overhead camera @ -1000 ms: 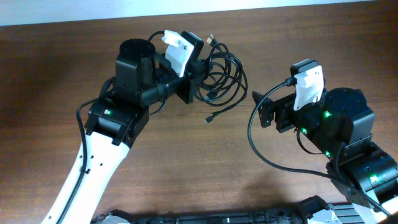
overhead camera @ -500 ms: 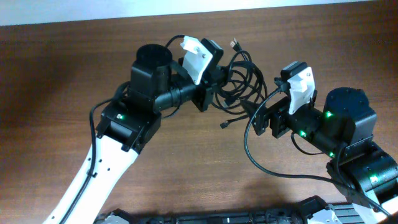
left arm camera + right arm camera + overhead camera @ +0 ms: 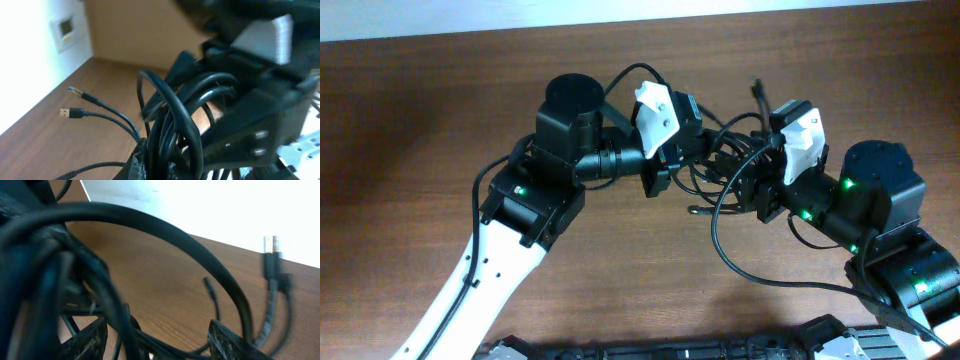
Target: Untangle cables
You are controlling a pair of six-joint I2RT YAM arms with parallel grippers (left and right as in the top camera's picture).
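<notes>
The cables (image 3: 720, 158) are a tangled bundle of thin black cords, lifted off the table between my two grippers. My left gripper (image 3: 667, 168) is shut on the bundle; in the left wrist view the cables (image 3: 172, 125) rise as thick loops from the jaws (image 3: 162, 167), and two USB plugs (image 3: 70, 102) stick out to the left. My right gripper (image 3: 745, 178) is open right against the bundle. In the right wrist view, cable strands (image 3: 165, 235) pass between and over its spread fingers (image 3: 157, 342). Two plugs stick up at the right.
The brown wooden table (image 3: 400, 150) lies under both arms. A white wall edge (image 3: 470, 20) runs along the far side. The right arm's own black wire (image 3: 720, 240) loops down in front of it.
My left gripper has carried the cable bundle to the right, up to the right gripper. The right gripper has shifted left, and the bundle now lies between its fingers.
</notes>
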